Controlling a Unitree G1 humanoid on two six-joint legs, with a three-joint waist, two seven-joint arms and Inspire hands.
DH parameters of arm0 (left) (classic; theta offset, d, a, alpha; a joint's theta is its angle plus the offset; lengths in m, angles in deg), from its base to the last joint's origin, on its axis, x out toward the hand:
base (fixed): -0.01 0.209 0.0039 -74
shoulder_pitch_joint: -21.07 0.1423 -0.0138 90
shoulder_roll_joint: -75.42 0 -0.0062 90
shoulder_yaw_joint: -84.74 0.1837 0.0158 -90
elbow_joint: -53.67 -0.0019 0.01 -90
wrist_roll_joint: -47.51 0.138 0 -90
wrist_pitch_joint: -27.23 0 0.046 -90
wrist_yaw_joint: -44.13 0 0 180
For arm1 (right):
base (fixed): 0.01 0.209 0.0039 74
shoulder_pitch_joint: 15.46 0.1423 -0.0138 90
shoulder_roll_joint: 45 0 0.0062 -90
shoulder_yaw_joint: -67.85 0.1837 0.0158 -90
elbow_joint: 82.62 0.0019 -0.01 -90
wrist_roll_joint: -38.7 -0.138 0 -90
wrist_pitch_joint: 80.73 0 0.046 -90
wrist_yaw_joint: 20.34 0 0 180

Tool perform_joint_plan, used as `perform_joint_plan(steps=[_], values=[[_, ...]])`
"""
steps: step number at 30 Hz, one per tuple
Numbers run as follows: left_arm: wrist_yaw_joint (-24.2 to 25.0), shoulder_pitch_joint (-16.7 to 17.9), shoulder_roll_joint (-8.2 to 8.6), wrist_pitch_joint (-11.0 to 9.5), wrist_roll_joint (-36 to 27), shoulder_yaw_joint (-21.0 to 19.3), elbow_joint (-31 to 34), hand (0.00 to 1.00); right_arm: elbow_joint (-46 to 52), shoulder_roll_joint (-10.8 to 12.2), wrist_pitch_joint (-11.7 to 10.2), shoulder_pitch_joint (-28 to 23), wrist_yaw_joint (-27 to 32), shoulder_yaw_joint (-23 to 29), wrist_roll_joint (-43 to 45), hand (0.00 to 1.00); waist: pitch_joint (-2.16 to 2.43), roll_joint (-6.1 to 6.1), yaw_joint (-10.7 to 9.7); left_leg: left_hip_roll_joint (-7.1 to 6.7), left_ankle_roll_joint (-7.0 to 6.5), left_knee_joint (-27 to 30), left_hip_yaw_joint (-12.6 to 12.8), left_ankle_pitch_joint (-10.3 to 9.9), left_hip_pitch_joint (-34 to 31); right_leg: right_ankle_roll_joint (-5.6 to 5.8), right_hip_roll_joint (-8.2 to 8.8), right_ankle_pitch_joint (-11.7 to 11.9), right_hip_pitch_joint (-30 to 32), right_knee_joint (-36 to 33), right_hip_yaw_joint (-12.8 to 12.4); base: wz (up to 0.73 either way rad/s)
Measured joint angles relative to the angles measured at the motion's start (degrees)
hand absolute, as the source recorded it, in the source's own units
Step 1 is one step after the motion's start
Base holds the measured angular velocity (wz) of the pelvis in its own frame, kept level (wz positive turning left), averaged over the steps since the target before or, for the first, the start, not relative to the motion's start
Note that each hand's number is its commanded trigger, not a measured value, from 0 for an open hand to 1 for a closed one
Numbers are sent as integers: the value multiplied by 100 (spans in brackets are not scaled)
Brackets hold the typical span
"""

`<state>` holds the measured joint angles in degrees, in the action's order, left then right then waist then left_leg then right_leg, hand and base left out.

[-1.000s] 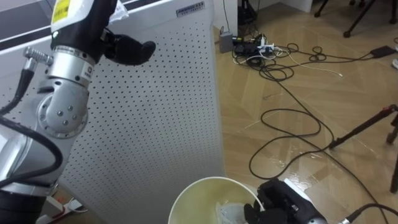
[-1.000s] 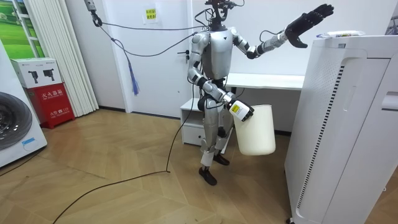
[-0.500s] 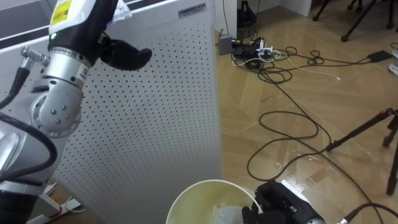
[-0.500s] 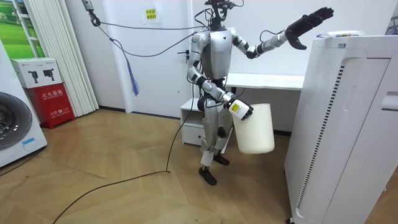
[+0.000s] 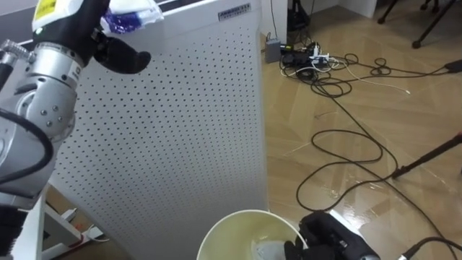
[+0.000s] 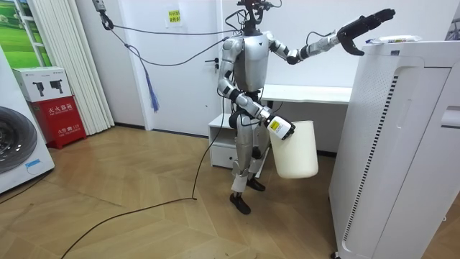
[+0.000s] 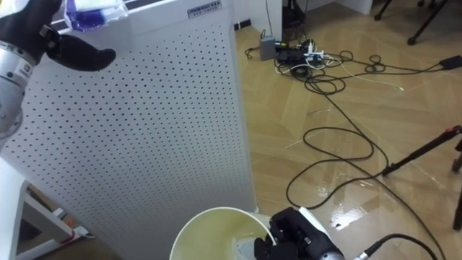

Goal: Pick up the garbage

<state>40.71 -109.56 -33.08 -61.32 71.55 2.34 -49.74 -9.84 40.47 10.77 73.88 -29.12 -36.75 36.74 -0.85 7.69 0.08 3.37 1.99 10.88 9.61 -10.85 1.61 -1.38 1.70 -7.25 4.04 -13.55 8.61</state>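
Note:
A crumpled blue-and-white plastic wrapper [image 5: 131,10] [image 7: 94,13] lies on top of a tall white perforated appliance [image 5: 180,123] [image 6: 392,144], also seen as the wrapper [image 6: 392,39] in the room view. My left hand [image 6: 368,21] is raised and stretched out over that top, fingers straight, just short of the wrapper; its dark thumb [image 5: 123,58] hangs below the wrapper. My right hand [image 5: 328,238] [image 6: 277,128] is shut on the rim of a cream waste bin [image 5: 242,227] [image 6: 295,151] held low in front of me. Some pale crumpled waste [image 5: 266,250] lies inside the bin.
I stand on a wooden floor close to the appliance. Dark cables [image 5: 339,144] and a power strip [image 5: 299,54] lie to my right, with a stand's leg [image 5: 429,152] beyond. A white desk [image 6: 305,93] is behind me, a washing machine [image 6: 18,147] at the room view's left.
My left arm has stretched further out, carrying the hand from beside the appliance's top to over its edge near the wrapper. The head view shifted slightly. The bin has stayed put.

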Motion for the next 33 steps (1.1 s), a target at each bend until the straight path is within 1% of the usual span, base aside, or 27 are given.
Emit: perform_joint_plan(steps=[2,4,6,8,12,17,20,27,33], values=[[59,0,-2,41,-102,0,-21,0,-12,-1,0,-1,11,0,-1,100,-6,15,12,1,0,-1,2,0,2,0,0,0,1,-3,-2,0],[85,-3,-4,71,-157,0,-21,0,-20,-1,0,-1,35,0,-1,100,-1,28,10,1,0,2,19,0,2,0,2,0,2,-5,-3,0],[170,-37,-18,121,-203,0,-24,0,-21,-13,1,-1,64,1,0,100,1,65,14,6,0,11,129,0,3,1,9,0,2,-7,-16,0],[186,-45,-45,141,-203,0,-25,0,-21,-25,9,-1,64,2,0,100,3,104,14,2,0,26,136,0,3,2,15,0,2,-9,-27,0],[202,-79,-46,256,-200,-1,-25,0,-21,-26,97,-2,59,5,0,100,13,162,13,3,0,43,148,0,0,2,10,0,8,-9,-49,-1],[283,-173,-46,348,-198,0,-44,0,-29,-55,116,-24,65,8,12,100,18,169,5,4,0,41,163,0,2,2,8,0,13,-8,-65,0],[306,-207,-46,350,-192,0,-87,0,-42,-58,118,-54,59,8,13,100,18,169,-2,3,0,40,160,0,7,2,8,0,12,-9,-70,0],[528,-208,-46,351,-127,1,-189,0,-42,-55,216,-70,46,11,13,100,12,161,-8,-2,-1,39,145,0,6,4,9,-1,14,-11,-75,0],[654,-208,-46,350,-87,1,-189,0,-42,-51,220,-70,40,11,9,100,4,149,3,-2,-1,39,144,0,5,7,7,-4,17,-11,-79,0]])
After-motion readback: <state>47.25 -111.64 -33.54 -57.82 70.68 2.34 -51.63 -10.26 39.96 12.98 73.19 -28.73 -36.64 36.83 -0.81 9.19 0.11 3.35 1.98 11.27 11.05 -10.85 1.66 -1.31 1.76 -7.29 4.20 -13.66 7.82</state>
